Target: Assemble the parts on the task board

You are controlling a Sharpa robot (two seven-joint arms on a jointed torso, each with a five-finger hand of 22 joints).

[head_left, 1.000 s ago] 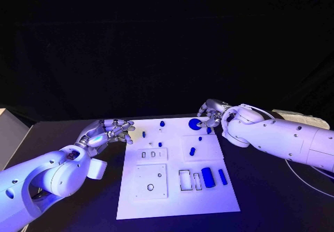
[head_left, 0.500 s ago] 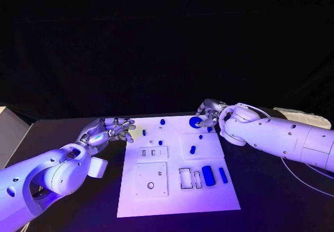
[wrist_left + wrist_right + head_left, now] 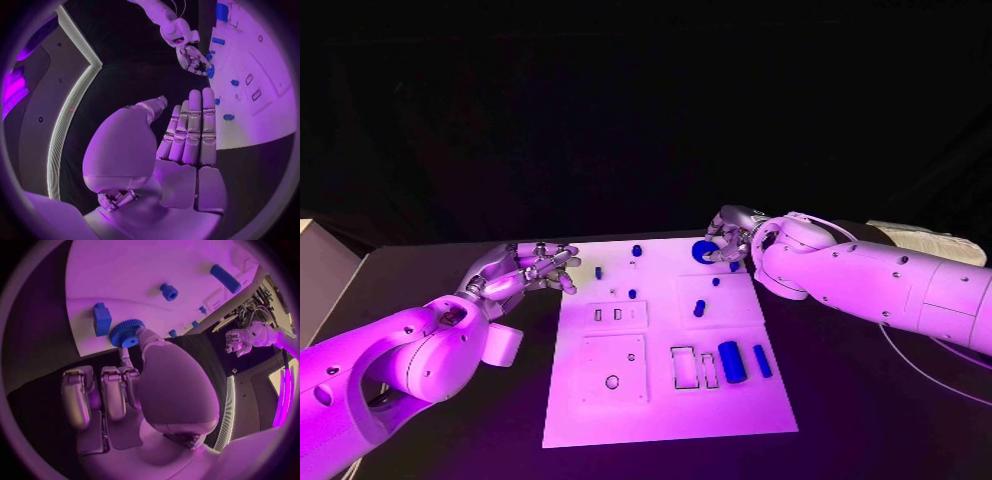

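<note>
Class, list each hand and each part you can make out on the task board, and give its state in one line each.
Left hand: open, beside the board's left edge, holding nothing.
Right hand: touching the blue gear.
Blue gear: at the task board's far right corner.
Blue cylinder: lying flat, free.
Blue bar: lying flat beside it.

The right hand (image 3: pixel 728 240) covers part of the blue gear (image 3: pixel 704 252) at the task board's (image 3: pixel 661 420) upper right; its grip is unclear.
</note>
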